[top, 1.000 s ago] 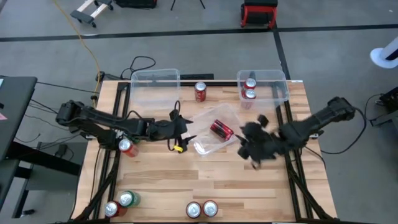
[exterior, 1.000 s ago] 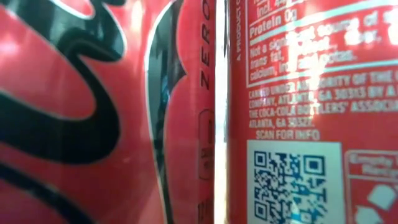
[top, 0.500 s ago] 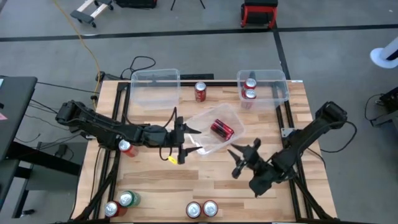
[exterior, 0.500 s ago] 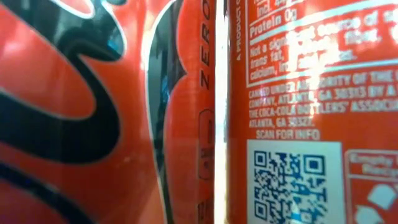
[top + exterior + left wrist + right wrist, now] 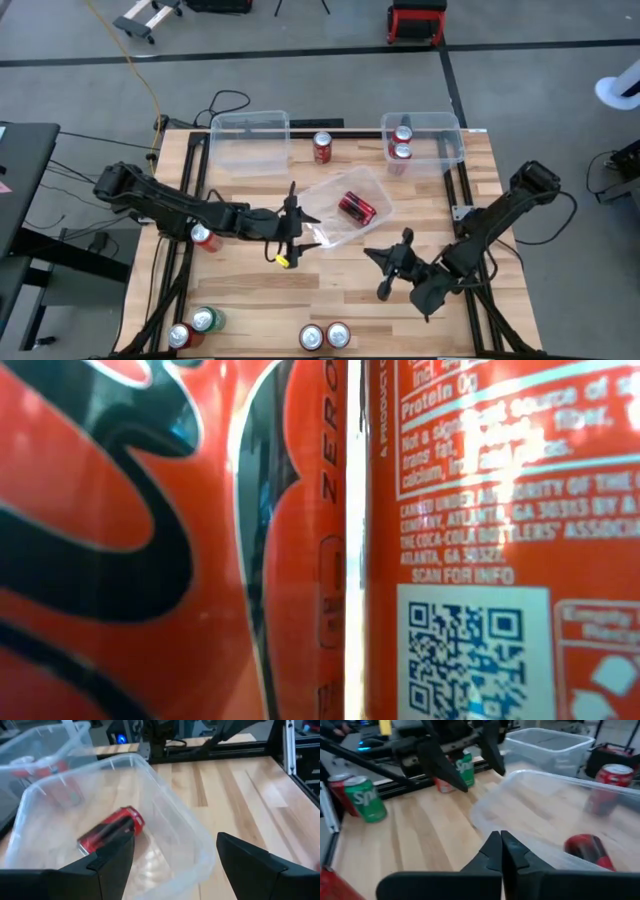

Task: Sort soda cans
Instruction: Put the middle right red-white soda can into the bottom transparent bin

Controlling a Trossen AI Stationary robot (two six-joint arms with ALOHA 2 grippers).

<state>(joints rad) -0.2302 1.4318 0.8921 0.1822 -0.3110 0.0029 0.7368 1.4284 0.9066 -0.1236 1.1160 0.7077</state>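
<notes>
While the left gripper (image 5: 296, 222) stood with fingers apart at the near-left edge of the tilted clear bin (image 5: 372, 183), a red can (image 5: 355, 208) lay on its side inside. To the bin's near right, the right gripper (image 5: 385, 272) hung with fingers together, holding nothing.
</notes>
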